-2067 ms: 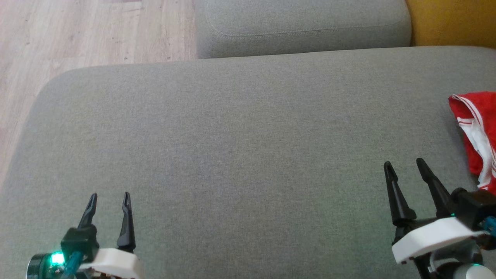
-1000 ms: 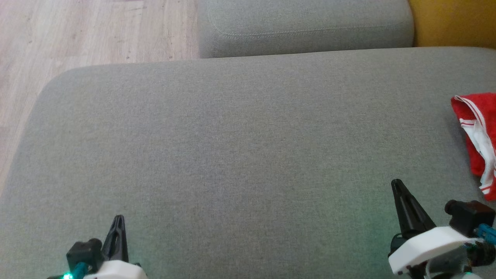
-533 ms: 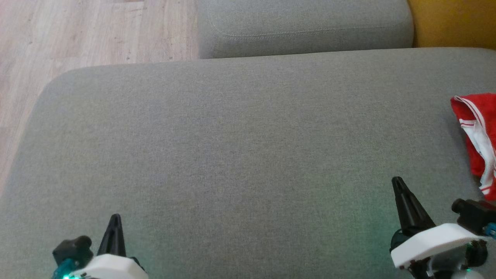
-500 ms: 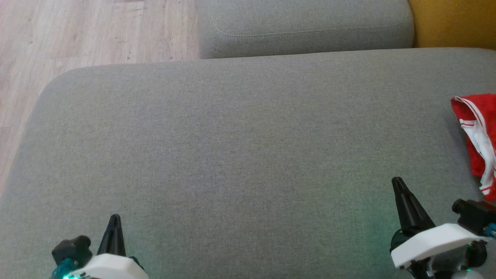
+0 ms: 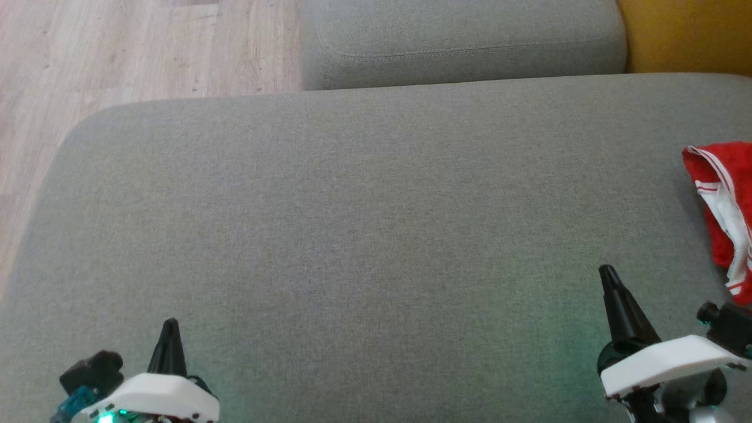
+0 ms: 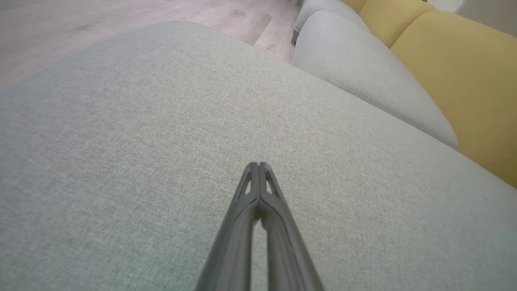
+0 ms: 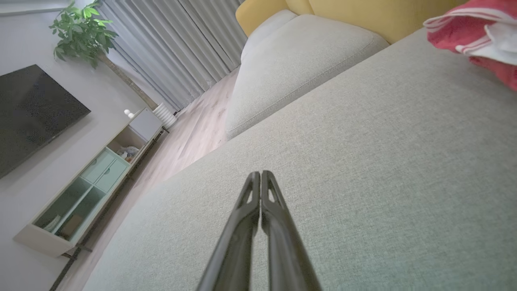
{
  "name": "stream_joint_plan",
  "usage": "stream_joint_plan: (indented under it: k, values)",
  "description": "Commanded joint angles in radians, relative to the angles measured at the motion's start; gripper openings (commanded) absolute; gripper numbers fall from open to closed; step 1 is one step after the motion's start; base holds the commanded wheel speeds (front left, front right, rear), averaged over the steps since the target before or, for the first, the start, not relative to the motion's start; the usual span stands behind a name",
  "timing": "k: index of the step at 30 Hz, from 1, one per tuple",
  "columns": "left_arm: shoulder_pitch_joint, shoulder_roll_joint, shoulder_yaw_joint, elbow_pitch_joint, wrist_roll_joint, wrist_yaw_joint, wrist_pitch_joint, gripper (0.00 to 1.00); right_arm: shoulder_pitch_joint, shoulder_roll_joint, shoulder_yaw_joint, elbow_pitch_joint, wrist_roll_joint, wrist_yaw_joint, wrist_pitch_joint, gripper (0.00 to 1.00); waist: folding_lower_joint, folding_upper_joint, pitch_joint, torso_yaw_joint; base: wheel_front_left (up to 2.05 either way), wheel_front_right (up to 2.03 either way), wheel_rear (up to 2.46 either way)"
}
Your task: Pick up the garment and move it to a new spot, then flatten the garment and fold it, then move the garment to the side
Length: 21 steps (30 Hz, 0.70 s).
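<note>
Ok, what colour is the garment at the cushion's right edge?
Red with white stripes and white panels; the garment shows best in the head view.

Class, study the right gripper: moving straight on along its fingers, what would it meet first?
Probably the grey seat cushion: the right gripper, shut, points low across its bare fabric. The red garment lies off to one side of that line, though depth is unclear.

A: Where did the head camera sit?
B: High, looking down on the grey seat cushion point(image 5: 376, 235).
A: The wrists?
B: Low, close over it, facing along it; the right shared the red garment point(image 7: 476, 36) with the head view.
</note>
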Motion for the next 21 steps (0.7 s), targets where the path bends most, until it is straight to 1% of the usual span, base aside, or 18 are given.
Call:
stream_joint_plan:
  k: [1,21]
  values:
    - [-0.047,0.008,0.032,-0.024,-0.020,-0.009,0.003,0.00,-0.050,-0.019,0.000,-0.022,0.030,0.000,-0.011,0.00,0.0000,0.0000,0.000,0.000,0.00,0.00,0.00]
    - [-0.067,-0.046,0.119,-0.018,-0.202,-0.083,0.040,0.00,-0.092,-0.025,-0.012,0.042,0.262,0.000,-0.028,0.00,0.0000,0.0000,-0.004,0.000,0.00,0.00,0.00]
